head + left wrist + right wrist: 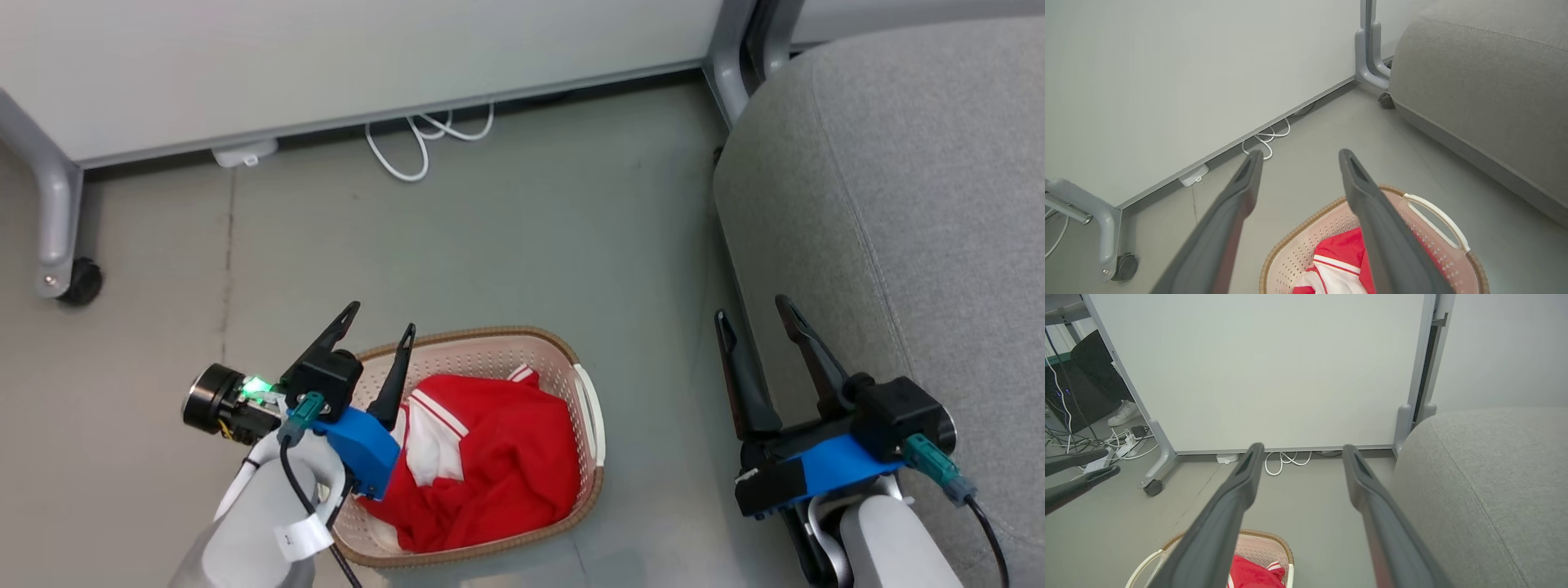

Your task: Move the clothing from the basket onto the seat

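Both grippers stand with their fingers spread wide, gripping nothing. The left gripper (380, 318) hangs over the left end of the basket (490, 359). In the head view its right finger points across the rim there, while its left finger lies outside the rim, over the floor (531, 229). From the left wrist view the right finger crosses above the basket's hollow and the left finger runs beside it. The clothing (490, 457) lies bunched in the basket, red with a white panel and striped trim, just right of and below those fingers, ungripped. The perforated far wall shows behind it.

The right gripper (751, 308) is well right of the basket, beyond its white handle (589, 412). Its fingers point away from the robot over the strip of floor along the seat (898, 204), and its right finger overlaps the seat's edge in the head view. In the right wrist view the basket and a patch of red sit low under the left finger, with the seat to the right.

The seat stands right of the basket, a band of floor between them. Beyond the basket, a white cable (416, 147) loops out under a pale panel (326, 57), whose castor (82, 282) stands far to the basket's left.
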Tool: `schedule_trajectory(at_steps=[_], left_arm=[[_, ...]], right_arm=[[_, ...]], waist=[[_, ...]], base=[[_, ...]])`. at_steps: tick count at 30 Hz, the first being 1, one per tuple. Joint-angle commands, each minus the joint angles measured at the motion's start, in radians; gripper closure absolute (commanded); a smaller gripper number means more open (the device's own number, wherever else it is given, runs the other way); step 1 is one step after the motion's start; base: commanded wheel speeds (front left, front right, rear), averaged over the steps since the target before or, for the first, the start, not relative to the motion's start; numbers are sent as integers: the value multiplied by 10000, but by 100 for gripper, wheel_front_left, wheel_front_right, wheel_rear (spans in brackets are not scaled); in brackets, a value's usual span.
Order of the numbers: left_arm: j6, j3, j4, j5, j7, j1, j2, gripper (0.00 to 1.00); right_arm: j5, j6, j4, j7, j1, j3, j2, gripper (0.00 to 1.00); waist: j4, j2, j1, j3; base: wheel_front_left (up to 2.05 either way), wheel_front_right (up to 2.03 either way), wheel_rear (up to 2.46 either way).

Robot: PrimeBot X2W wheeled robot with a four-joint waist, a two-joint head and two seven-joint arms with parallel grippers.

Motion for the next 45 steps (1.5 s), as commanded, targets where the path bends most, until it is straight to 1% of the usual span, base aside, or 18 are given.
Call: schedule_trajectory(at_steps=[1, 7, 11, 14, 18, 19, 23, 26, 31, 36, 41, 45], left_arm=[[-10, -359, 407, -36, -28, -509, 206, 0], [-12, -1629, 1837, -92, -28, -1637, 579, 0], [-11, -2537, 2908, 209, -29, -2406, 757, 0], [-12, -2999, 3732, 400, 55, -2904, 815, 0], [-12, -3689, 4585, 607, 158, -3511, 720, 0], [-12, -3689, 4585, 607, 158, -3511, 720, 0], [-12, -4260, 5267, 633, 584, -4057, 642, 0], [-13, -4700, 5560, 661, 926, -4349, 752, 0], [-13, -5088, 5799, 521, 1786, -4752, 996, 0], [-13, -5215, 5891, 400, 2516, -5064, 1304, 0], [-13, -5326, 5917, 350, 2890, -5332, 1461, 0], [11, -5344, 5930, 289, 3091, -5529, 1463, 0]], right_arm=[[45, 4, -89, -35, -312, 48, -32, 0], [111, 4, -324, -35, -796, 157, -31, 0], [95, 4, -437, -35, -1101, 173, -29, 0], [44, 3, -539, -35, -1359, 140, -31, 0], [-26, 3, -643, -35, -1579, 108, -31, 0], [-26, 3, -643, -35, -1579, 108, -31, 0], [-51, 3, -776, -35, -1850, 72, -29, 0], [-76, 3, -875, -35, -1985, 81, -29, 0], [-55, 4, -1070, -33, -2211, 82, -31, 0], [-68, 3, -1278, -35, -2338, 80, -29, 0], [0, 4, -1433, -35, -2388, 91, -29, 0], [59, 4, -1573, -35, -2454, 123, -29, 0]], waist=[[-466, 0, -1, 892], [-792, 0, -1, 1965], [-938, 0, -1, 2641], [-1018, 0, -1, 3107], [-1104, 0, -1, 3692], [-1104, 0, -1, 3692], [-1183, 0, -1, 4277], [-1262, 0, -1, 4679], [-1384, 0, -1, 5258], [-1497, 0, -1, 5789], [-1593, 0, -1, 6205], [-1653, 0, -1, 6503]], base=[[0, 0, 0], [0, 0, 0], [0, 0, 0], [0, 0, 0], [0, 0, 0], [0, 0, 0], [0, 0, 0], [0, 0, 0], [0, 0, 0], [0, 0, 0], [0, 0, 0], [0, 0, 0]])
